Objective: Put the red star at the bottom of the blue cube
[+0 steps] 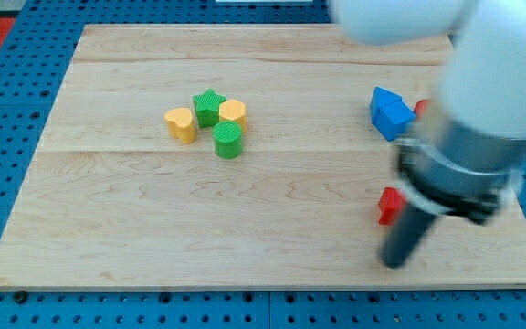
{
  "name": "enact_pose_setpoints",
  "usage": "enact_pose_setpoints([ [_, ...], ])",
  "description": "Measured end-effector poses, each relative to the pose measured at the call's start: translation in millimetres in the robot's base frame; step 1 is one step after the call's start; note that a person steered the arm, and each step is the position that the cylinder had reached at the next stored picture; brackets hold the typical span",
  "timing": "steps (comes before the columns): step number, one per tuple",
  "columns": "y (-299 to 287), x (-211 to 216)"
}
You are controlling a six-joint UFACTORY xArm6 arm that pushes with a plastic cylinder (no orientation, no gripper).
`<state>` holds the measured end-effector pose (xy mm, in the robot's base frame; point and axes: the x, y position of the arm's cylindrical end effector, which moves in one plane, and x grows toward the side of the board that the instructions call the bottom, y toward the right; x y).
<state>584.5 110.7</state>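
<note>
The red star (390,205) lies near the board's right side, partly hidden behind my rod. The blue cube (391,115) sits above it in the view, well apart from it. My tip (394,264) rests on the board just below the red star and slightly to its right. The rod rises past the star's right edge, and I cannot tell whether they touch. The arm's large blurred body covers the upper right of the view.
A second red block (421,108) peeks out right of the blue cube, mostly hidden by the arm. At the view's upper left middle is a cluster: a yellow heart (180,124), a green star (209,107), a yellow block (234,112) and a green cylinder (228,142). The board's bottom edge (263,287) is close below the tip.
</note>
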Motion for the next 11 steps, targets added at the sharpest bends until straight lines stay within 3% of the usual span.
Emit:
enact_pose_setpoints([
  [1, 28.7, -60.9],
  [3, 44.7, -19.9],
  [4, 59.6, -37.0],
  [6, 59.4, -110.8],
  [7, 40.5, -79.4],
  [9, 109.9, -119.0],
  [11, 71.9, -128.7],
])
